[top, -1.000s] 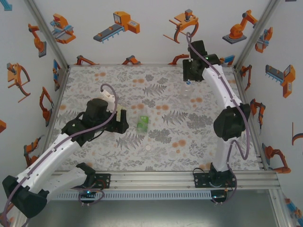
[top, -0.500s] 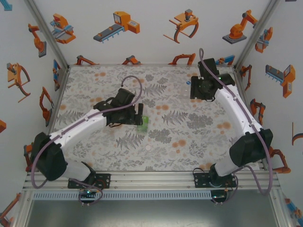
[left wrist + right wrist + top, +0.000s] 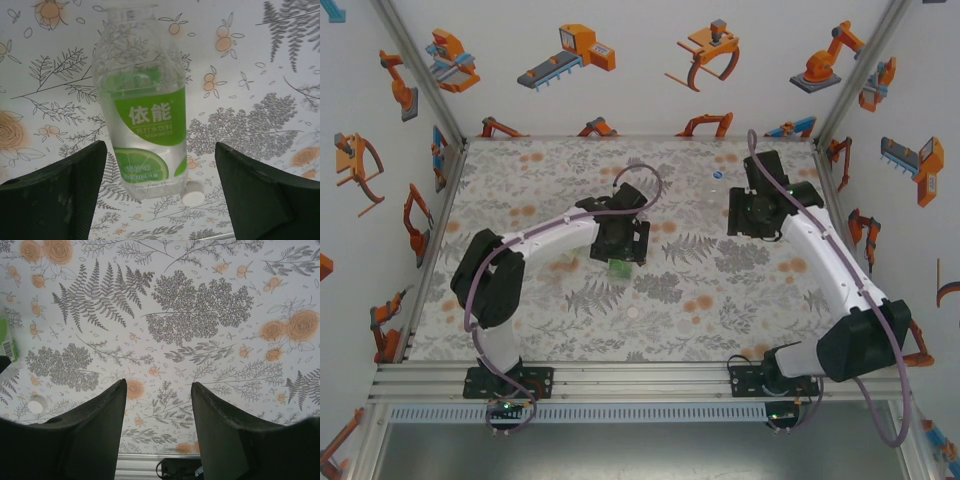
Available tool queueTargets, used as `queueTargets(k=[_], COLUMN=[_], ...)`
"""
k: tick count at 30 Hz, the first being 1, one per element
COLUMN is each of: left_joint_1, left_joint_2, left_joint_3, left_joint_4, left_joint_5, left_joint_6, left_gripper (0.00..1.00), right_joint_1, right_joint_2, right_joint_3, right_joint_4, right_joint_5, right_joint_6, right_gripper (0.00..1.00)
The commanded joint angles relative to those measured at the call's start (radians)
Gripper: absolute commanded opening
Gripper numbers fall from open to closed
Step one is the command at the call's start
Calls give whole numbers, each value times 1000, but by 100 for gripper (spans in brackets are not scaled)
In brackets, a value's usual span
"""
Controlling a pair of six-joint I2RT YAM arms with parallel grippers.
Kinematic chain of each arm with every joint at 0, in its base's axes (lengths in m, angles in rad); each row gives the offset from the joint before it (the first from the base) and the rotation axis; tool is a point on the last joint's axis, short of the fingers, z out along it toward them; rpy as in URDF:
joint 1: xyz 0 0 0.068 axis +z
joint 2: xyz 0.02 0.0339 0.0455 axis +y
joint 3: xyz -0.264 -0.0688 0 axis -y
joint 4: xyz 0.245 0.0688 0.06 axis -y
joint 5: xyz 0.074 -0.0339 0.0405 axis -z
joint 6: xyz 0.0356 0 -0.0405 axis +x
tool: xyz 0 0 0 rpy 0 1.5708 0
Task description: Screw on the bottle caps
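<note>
Jaws open on both left gripper (image 3: 160,150) and right gripper (image 3: 157,385). Left flanks the green-labelled bottle (image 3: 142,115), not touching it; cap (image 3: 192,192) at its five o'clock.

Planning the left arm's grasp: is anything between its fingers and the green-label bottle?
Nothing visible. The left gripper hangs open over the green-label bottle; a white cap sits beside its base, out of the way.

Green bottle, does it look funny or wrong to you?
Yes. The green-label bottle stands upright, but its neck is open with no cap on. A small white cap lies loose near its base.
</note>
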Motion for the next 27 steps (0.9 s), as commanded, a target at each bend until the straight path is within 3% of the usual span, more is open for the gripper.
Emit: queueTargets(k=[1, 21, 27], left_joint_1=[-3, -1, -3], left_joint_2=[22, 49, -51], left_joint_3=[-34, -77, -130], left_joint_4=[0, 33, 79], left_joint_5=[-4, -33, -57], left_joint_6=[-32, -6, 57], left_gripper=[80, 55, 37], right_joint_1=[2, 3, 43], right_joint_2=[-36, -80, -123], right_joint_3=[-21, -16, -31], right_joint_4=[-4, -45, -76], right_joint_5=[-2, -50, -71], right_joint_6=[18, 59, 101], right_gripper=[52, 50, 49])
